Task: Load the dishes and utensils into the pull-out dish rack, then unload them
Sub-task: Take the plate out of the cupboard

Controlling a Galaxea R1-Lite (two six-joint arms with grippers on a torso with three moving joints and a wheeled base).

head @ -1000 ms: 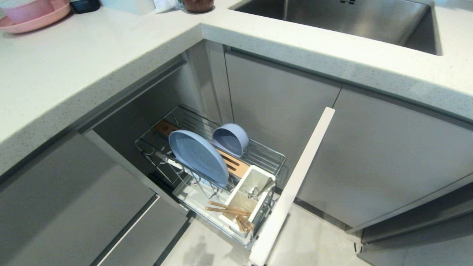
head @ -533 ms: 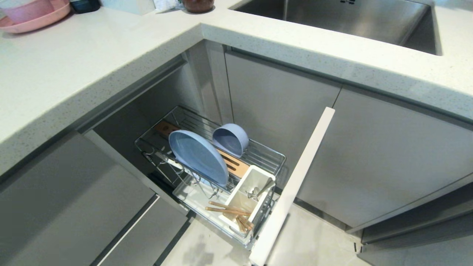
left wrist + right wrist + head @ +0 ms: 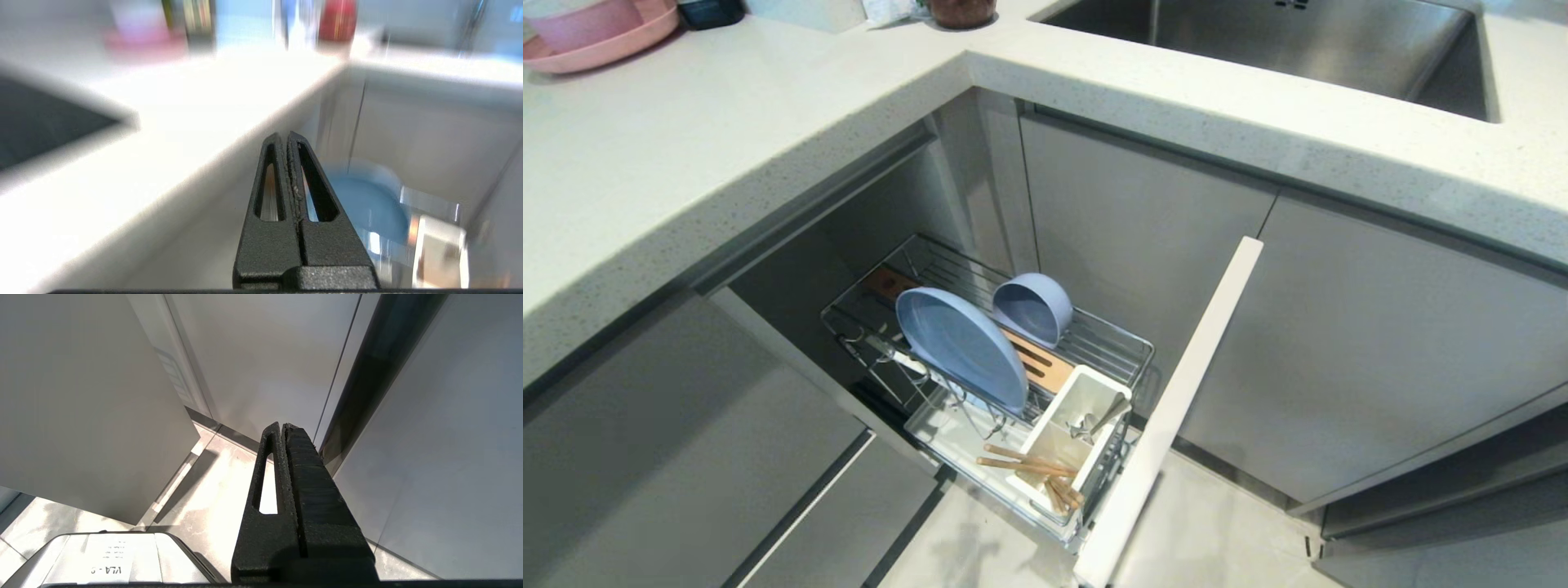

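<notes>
Pull-out dish rack (image 3: 1094, 347) drawn out below the worktop corner, fully loaded. Plate (image 3: 960, 347) on edge in prongs along rack's left side; bowl (image 3: 1033, 309) on its side just behind. Caddy (image 3: 1068, 445) at front corner, by front panel (image 3: 1176, 400), holds spoon (image 3: 1098, 423) & chopsticks (image 3: 1029, 467).

Handling (est.): plate & bowl light, stiff, matte; pinch at upper rim. Spoon slick, chopsticks thin; take by protruding ends.

Left gripper (image 3: 284, 136): jaws closed, empty, aimed toward plate (image 3: 369, 206). Right gripper (image 3: 282, 426): jaws closed, empty, near cabinet fronts. Head view shows neither arm; only wrist views do.
</notes>
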